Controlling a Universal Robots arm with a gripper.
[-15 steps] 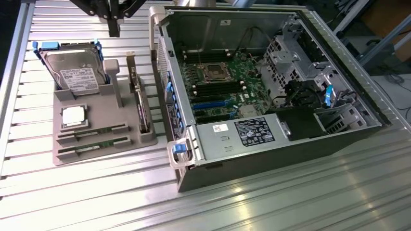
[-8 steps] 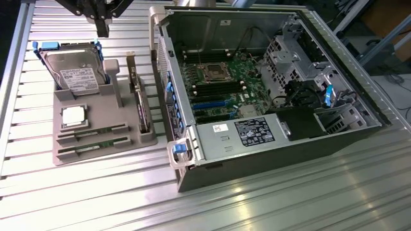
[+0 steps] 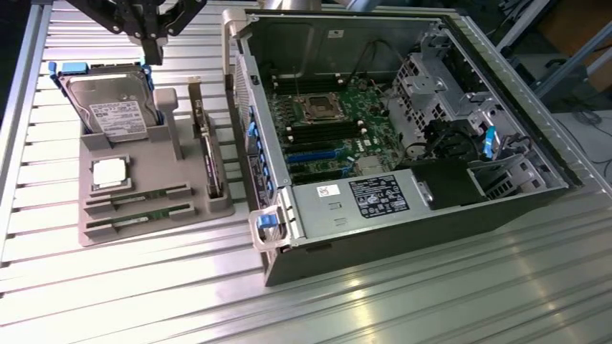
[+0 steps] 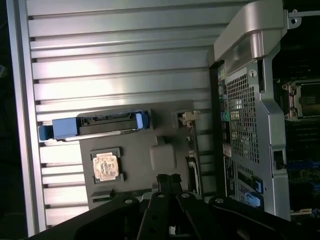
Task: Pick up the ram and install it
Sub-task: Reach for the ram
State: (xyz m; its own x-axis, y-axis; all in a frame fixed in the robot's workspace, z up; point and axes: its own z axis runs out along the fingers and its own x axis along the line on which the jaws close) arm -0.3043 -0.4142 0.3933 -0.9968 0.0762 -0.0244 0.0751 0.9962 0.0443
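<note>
Two green ram sticks (image 3: 142,199) (image 3: 140,216) lie in slots at the near end of a grey holder tray (image 3: 182,222), on the exterior view's left. My black gripper (image 3: 153,51) hangs high over the tray's far end, above the hard drive (image 3: 115,111), well away from the ram. Its fingertips (image 4: 169,181) are pressed together with nothing between them. To the exterior view's right lies the open computer case (image 3: 402,122), showing its motherboard (image 3: 330,129) and the dark memory slots beside the processor socket (image 3: 316,107).
The tray also holds a silver processor chip (image 3: 108,173) and an upright expansion card (image 3: 208,154). The hard drive's blue caddy (image 4: 95,125) shows in the wrist view. The case's wall (image 3: 251,143) rises close beside the tray. Ribbed metal table (image 3: 431,287) lies all around.
</note>
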